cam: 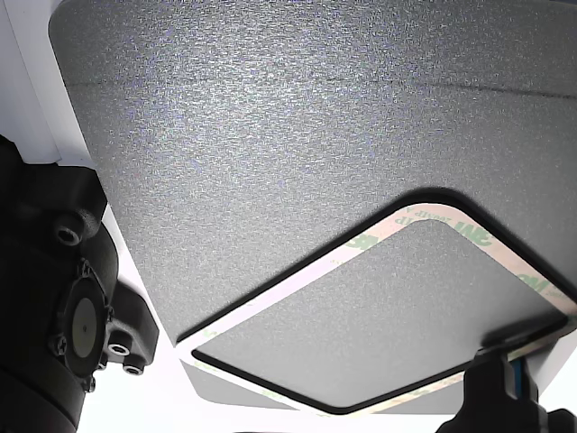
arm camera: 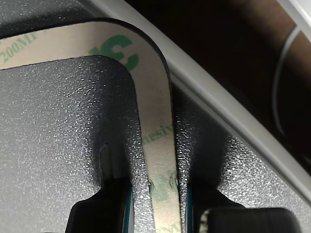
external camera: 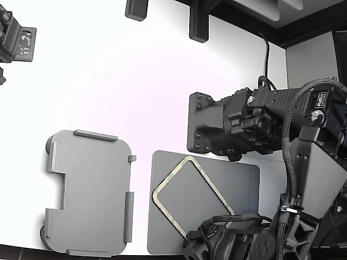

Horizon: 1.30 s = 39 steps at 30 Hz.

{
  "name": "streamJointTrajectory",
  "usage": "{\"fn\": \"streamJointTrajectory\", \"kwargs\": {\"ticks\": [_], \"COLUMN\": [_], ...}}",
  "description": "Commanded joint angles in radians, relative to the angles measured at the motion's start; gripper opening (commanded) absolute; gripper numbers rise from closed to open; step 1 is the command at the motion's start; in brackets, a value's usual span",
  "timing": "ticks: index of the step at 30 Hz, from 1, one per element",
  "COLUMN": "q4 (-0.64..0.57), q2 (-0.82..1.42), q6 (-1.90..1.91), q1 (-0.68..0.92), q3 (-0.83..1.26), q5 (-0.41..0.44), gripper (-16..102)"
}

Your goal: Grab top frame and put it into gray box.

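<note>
Right now the top frame [external camera: 191, 196] is lying tilted on the dark gray mat [external camera: 238, 179], its beige-tan band with green print ringing bare mat surface through the open centre. In the wrist view one straight side of the frame [arm camera: 158, 145] is running between the two fingers [arm camera: 104, 213], one dark fingertip sitting on each side of the band with mat showing between finger and band, so the fingers are standing apart and not clamping it. In the other view a fingertip [cam: 505, 383] is pressing down at the frame's edge [cam: 424, 216] near a corner, though whether it is touching the band cannot be told.

Beside the mat, on the exterior view's left, the gray box [external camera: 89, 192] is sitting flat on the white table [external camera: 135, 81], just apart from the mat. Its raised edge tabs and the stepped notch on its far-left side are showing, and only its own gray floor is lying inside.

Over the mat's upper edge the base of the same black arm [external camera: 238, 122] that carries the fingers is standing on the exterior view's right.
</note>
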Motion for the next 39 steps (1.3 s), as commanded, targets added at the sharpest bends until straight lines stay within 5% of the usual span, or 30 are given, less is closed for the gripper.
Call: {"fn": "streamJointTrajectory", "kwargs": {"ticks": [1,5,9,10,18,27,34,39], "q4": [-0.008,-0.012,-0.031,-0.029,0.029,0.204,0.272,0.273], "q2": [0.018,0.018,0.026,0.026,0.046,0.04,0.071,0.13], "q6": [0.006,0.021,0.078,0.084,0.097,0.508,1.229,1.233], "q1": [-0.015,-0.012,-0.005,-0.002,0.009,-0.028,-0.044,-0.166], "q3": [-0.017,-0.015,-0.005,-0.005,-0.095,-0.474,-0.592,-0.549], "q5": [0.003,0.012,0.051,0.057,0.121,0.207,0.534,0.479], "gripper": [40,27,-10,-12,-12,-12,-11,-11]}}
